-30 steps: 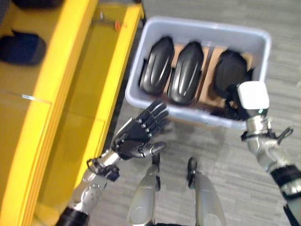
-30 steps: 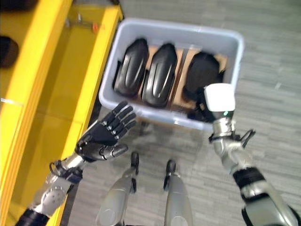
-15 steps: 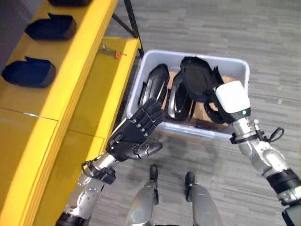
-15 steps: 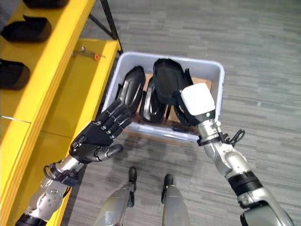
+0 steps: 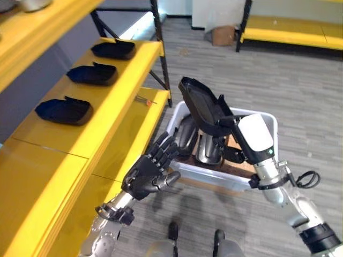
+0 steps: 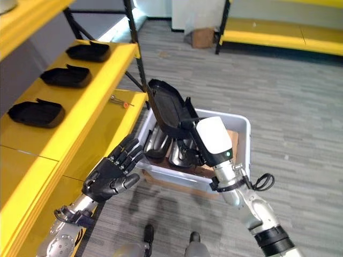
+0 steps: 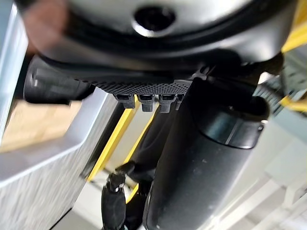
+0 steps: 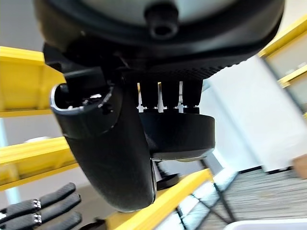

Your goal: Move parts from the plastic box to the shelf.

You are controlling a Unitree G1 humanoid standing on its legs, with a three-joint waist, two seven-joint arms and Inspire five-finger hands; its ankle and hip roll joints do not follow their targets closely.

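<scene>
I am working in what looks like a warehouse or factory stockroom: yellow steel shelving (image 5: 107, 115) on black uprights stands left of my left hand (image 5: 147, 172), its shelf carrying black moulded parts (image 5: 62, 110) in a row. A grey plastic box (image 5: 214, 176) sits on grey plank flooring (image 5: 300, 91) just ahead of my hand. More yellow racking (image 5: 292, 24) and a cardboard carton (image 5: 222, 35) stand far beyond.

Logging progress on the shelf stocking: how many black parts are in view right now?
6: three black parts on the yellow shelf at; one held up by the right hand at; two in the plastic box at. Others may be hidden.
</scene>
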